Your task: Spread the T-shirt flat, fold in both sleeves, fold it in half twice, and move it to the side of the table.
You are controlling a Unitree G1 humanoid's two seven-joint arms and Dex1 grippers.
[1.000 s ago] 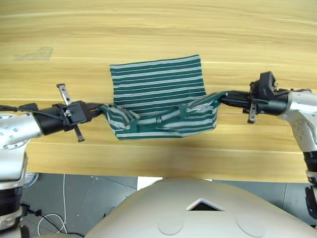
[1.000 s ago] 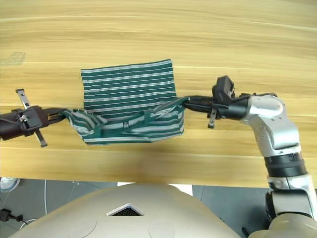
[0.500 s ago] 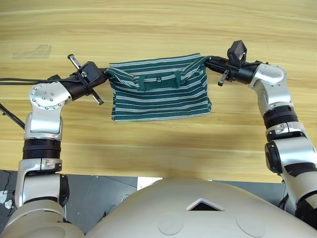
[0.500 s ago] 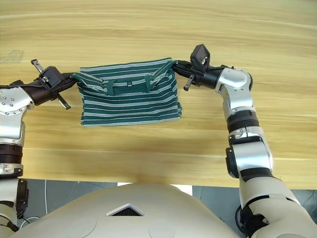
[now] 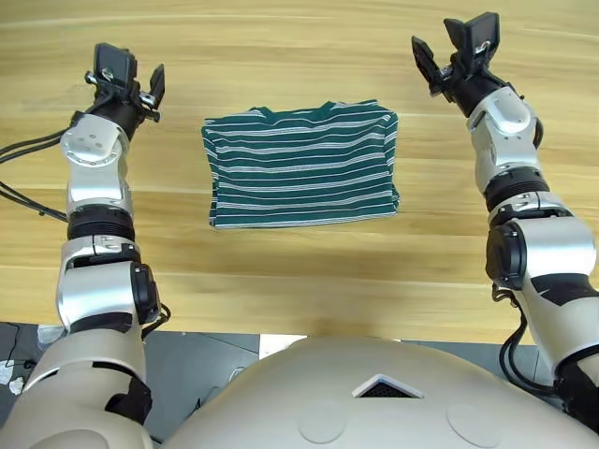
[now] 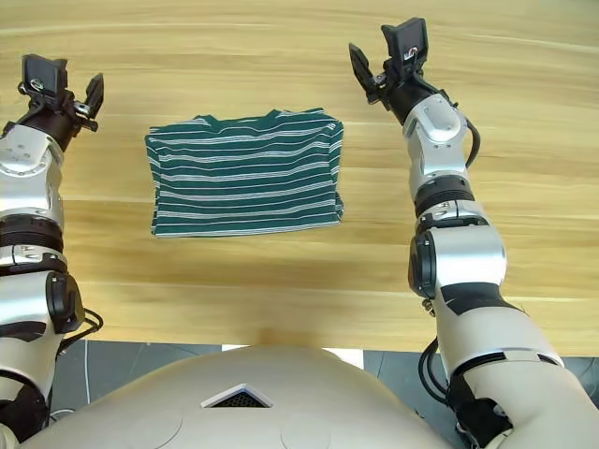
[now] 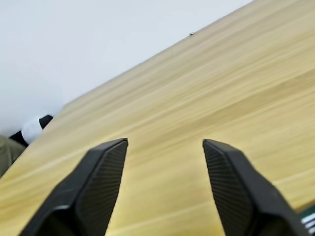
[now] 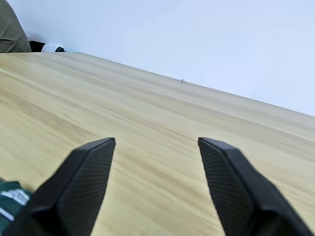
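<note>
A pale wooden table [image 5: 299, 281] is lying under the folded striped T-shirt [image 5: 299, 164]. The left gripper [image 5: 129, 86] and right gripper [image 5: 447, 64] are hovering off the T-shirt's far corners, one on each side. In the left wrist view, the fingers [image 7: 98, 182] are standing spread, gripping nothing. In the right wrist view, the fingers [image 8: 231, 187] are gaping apart, empty.

Head stereo pair looks steeply down on the desk [image 5: 299, 271]; wrist cameras skim low over it toward a wall [image 8: 197, 34].
</note>
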